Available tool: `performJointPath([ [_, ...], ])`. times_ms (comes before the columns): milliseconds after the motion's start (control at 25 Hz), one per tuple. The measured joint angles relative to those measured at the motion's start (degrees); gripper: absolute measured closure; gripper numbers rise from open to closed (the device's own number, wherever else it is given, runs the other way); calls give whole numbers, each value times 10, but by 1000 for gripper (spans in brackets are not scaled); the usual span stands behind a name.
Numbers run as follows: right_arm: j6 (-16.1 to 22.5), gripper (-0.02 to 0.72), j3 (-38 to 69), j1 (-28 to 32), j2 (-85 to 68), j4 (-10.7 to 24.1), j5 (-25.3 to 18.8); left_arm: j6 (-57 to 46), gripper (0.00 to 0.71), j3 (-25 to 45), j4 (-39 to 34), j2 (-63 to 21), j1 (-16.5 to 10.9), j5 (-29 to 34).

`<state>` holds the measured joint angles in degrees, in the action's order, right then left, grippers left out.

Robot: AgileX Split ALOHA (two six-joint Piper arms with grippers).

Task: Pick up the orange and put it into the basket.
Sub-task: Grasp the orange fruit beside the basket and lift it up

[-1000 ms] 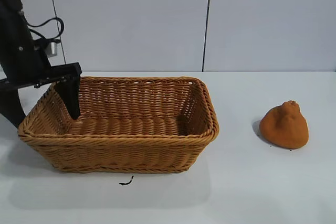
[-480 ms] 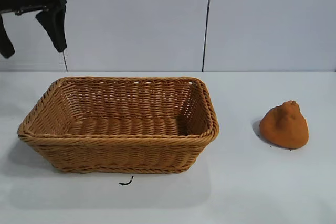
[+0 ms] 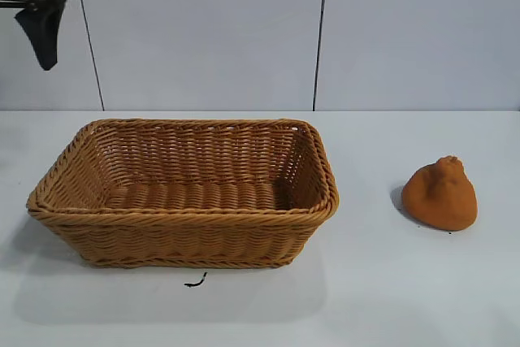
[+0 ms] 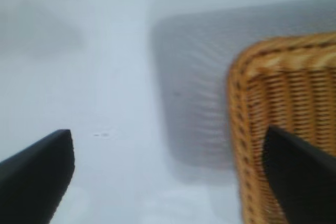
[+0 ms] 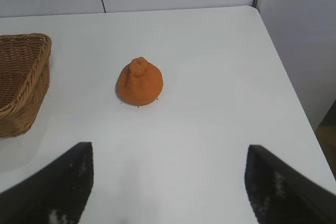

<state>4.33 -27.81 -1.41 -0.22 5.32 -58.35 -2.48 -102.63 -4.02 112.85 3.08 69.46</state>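
Table (image 3: 390, 298) white and bare-topped. Basket (image 3: 184, 201) sat left of centre, nothing in it. Orange (image 3: 440, 194) rested on the table well apart to the basket's right, knobby top up. My left gripper (image 4: 168, 169) hung high past the basket's left end, fingers wide apart, holding nothing. My right gripper (image 5: 168, 182) faced the orange from a distance, fingers apart.

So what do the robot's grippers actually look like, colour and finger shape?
Both are matte black. The left gripper shows at the exterior view's top left corner as a flat bar with one tapering, wedge-shaped finger below it. In the wrist views, the left and right gripper each show two broad black fingers. No cables or markings are visible.
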Motion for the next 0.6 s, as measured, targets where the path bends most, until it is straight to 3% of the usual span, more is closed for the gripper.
performJointPath([
  [240,0,159,0,0,0,0,0,1,16,0,13,0,-66,0],
  [600,0,159,0,0,0,0,0,7,15,5,36,-3,-67,1],
])
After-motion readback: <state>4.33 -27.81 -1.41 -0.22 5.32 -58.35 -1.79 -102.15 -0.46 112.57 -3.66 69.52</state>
